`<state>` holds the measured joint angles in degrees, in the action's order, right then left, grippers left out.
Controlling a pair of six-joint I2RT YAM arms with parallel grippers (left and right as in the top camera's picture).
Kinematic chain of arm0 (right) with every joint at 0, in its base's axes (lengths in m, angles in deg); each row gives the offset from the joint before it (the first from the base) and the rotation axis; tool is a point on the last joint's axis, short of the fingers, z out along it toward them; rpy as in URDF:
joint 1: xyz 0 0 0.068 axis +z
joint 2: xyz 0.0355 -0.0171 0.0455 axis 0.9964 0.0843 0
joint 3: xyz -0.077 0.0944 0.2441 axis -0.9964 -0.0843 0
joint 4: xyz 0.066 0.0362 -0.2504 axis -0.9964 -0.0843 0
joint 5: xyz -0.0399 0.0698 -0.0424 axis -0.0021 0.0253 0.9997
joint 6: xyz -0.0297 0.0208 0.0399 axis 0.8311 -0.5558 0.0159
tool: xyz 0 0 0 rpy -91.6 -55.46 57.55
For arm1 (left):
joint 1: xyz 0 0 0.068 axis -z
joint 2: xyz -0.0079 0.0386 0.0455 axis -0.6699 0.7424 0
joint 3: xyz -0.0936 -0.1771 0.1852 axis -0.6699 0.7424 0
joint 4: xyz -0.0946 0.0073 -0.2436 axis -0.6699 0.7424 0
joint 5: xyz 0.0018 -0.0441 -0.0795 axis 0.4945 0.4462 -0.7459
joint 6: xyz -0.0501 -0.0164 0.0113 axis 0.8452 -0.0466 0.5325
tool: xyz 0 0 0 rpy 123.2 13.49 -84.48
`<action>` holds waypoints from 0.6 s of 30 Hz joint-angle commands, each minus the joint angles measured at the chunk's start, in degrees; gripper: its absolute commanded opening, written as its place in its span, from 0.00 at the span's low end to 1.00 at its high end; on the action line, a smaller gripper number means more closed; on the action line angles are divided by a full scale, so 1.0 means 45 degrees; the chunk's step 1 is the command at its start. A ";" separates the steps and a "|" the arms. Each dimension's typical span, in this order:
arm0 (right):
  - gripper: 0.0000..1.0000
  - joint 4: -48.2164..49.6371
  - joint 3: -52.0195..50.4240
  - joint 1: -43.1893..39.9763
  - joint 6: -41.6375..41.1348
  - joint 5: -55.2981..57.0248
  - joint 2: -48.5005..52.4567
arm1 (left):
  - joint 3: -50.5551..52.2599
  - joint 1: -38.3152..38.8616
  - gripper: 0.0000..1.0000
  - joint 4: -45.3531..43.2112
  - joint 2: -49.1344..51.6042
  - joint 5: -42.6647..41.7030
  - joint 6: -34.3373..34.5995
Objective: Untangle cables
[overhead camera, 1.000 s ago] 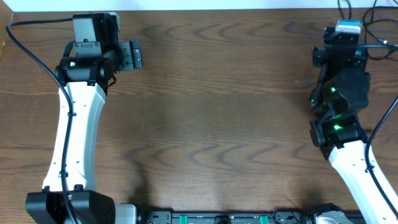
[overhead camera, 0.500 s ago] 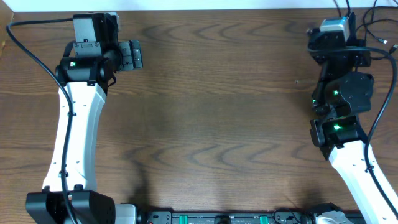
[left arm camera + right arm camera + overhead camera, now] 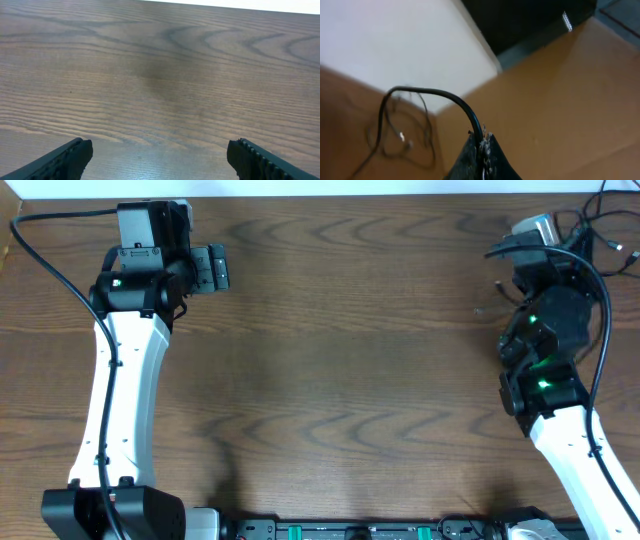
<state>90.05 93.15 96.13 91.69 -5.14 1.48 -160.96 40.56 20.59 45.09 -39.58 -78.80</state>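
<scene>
Two robot arms, the left arm [image 3: 125, 380] at 9 o'clock and the right arm [image 3: 575, 440] at 4 o'clock, each with one gripper: left gripper [image 3: 160, 157], right gripper [image 3: 481, 150]. One wooden table [image 3: 340, 360]. One black cable [image 3: 430, 92] shows singly. Thin cables [image 3: 606, 240] at 2 o'clock are several, too tangled to count.

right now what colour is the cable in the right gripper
Black cable, clearest in the right wrist view, pinched by the right gripper.
</scene>
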 commanded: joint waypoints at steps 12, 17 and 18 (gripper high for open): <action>0.01 -0.5265 0.0039 -0.1957 -0.3181 0.2506 -0.0121 | -0.0039 -0.0053 0.92 0.0005 -0.0010 0.0068 0.0194; 0.01 -0.7621 0.0039 -0.2550 -0.5867 0.2506 -0.0126 | -0.0039 -0.0053 0.92 0.0005 -0.0010 0.0068 0.0194; 0.01 -0.7961 0.0039 -0.2681 -0.6305 0.2506 -0.0126 | -0.0039 -0.0053 0.92 0.0005 -0.0010 0.0068 0.0194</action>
<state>56.13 93.17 85.46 73.40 5.00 1.48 -160.96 40.56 20.59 45.06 -39.61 -78.80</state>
